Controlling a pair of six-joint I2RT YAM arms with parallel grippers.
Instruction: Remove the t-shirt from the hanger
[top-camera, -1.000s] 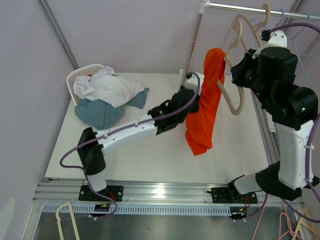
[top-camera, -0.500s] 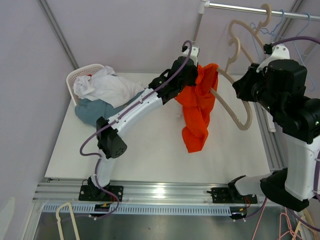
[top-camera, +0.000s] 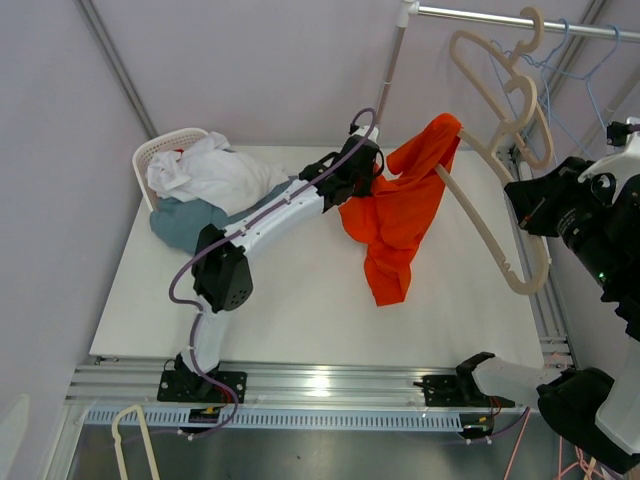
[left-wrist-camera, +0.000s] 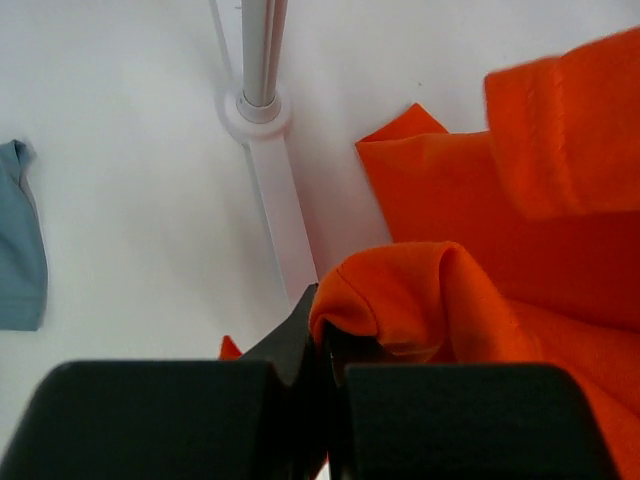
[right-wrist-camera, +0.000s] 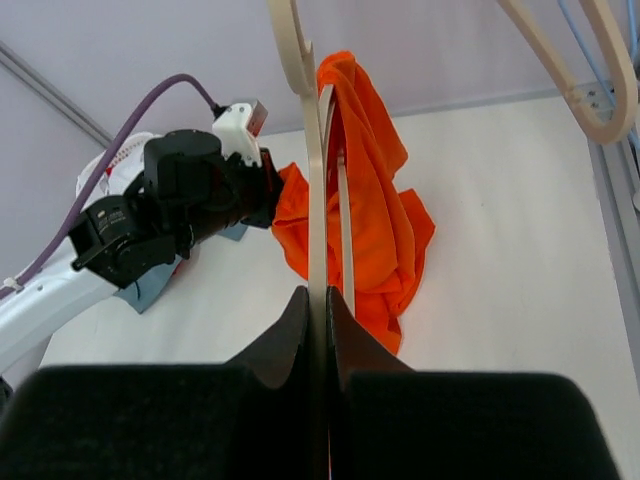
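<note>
An orange t-shirt hangs bunched above the table, one end still draped over the arm of a beige hanger. My left gripper is shut on a fold of the t-shirt at its left side. My right gripper is shut on the hanger, held up at the right; the shirt hangs on the hanger's far end.
A white basket with white and teal clothes sits at the back left. A clothes rail with more hangers runs across the upper right; its pole stands on the table behind the shirt.
My right gripper has pulled the hanger right and toward the front. My left gripper moved lower beside the shirt, gripping the fabric, and the shirt has stretched out between the two.
</note>
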